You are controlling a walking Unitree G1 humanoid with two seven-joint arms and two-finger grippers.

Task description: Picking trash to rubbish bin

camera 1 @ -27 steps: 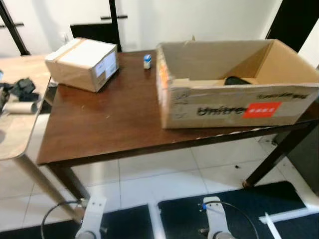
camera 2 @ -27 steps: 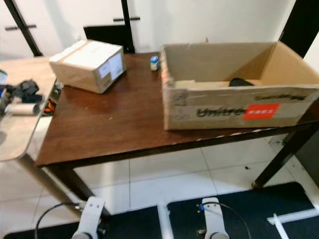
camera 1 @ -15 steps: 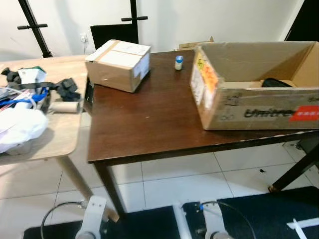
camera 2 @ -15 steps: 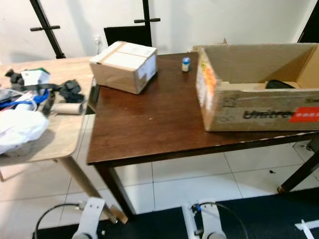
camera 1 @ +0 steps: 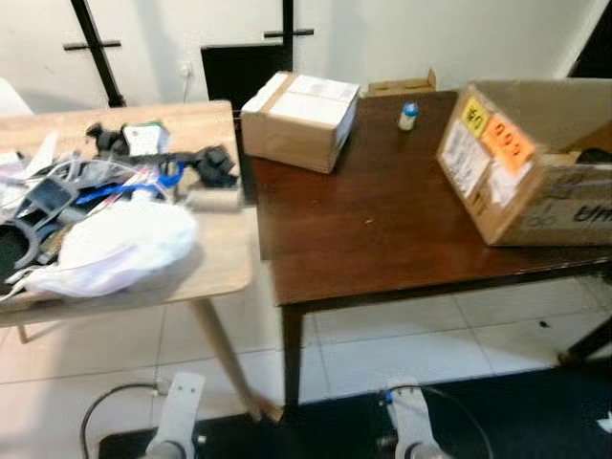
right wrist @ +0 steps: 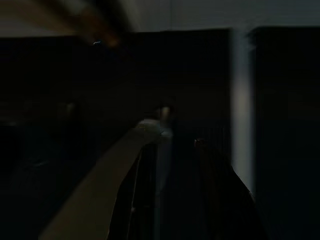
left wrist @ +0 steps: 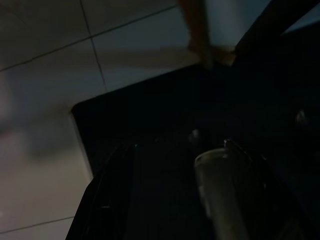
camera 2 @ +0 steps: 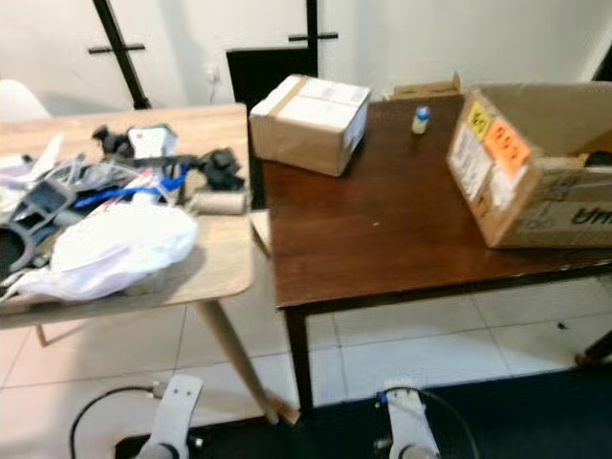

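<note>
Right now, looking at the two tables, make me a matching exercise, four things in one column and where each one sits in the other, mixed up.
Things:
1. white plastic bag
2. sealed cardboard box
3. small bottle
4. open carton

Places:
A. dark table's right end
B. light wooden table, front
C. dark table's back left corner
D. dark table's back edge, between the two boxes

Pairs: 1-B, 2-C, 3-D, 4-A

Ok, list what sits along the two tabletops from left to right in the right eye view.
White plastic bag → paper roll → sealed cardboard box → small bottle → open cardboard box.
</note>
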